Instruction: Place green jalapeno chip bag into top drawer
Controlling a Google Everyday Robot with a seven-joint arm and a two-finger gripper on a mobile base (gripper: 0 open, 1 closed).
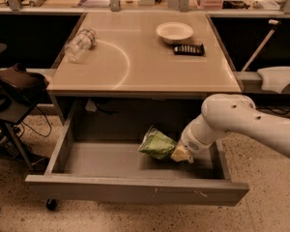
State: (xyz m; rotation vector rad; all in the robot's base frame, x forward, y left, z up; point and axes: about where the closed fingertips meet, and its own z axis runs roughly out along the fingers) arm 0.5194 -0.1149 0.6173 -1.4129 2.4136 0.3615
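The green jalapeno chip bag (157,143) is a crinkled light-green foil bag inside the open top drawer (135,190), towards its right half, tilted above the drawer floor. My gripper (180,153) is at the bag's right end, low inside the drawer, at the tip of the white arm (241,122) that reaches in from the right. The gripper is opening at the bag's edge. The wide grey drawer is pulled far out from under the table (150,76).
On the table top are a white bowl (174,32), a small black packet (189,49) and a clear plastic bottle (79,45) lying on its side. A dark chair (14,81) stands to the left. A counter runs along the back.
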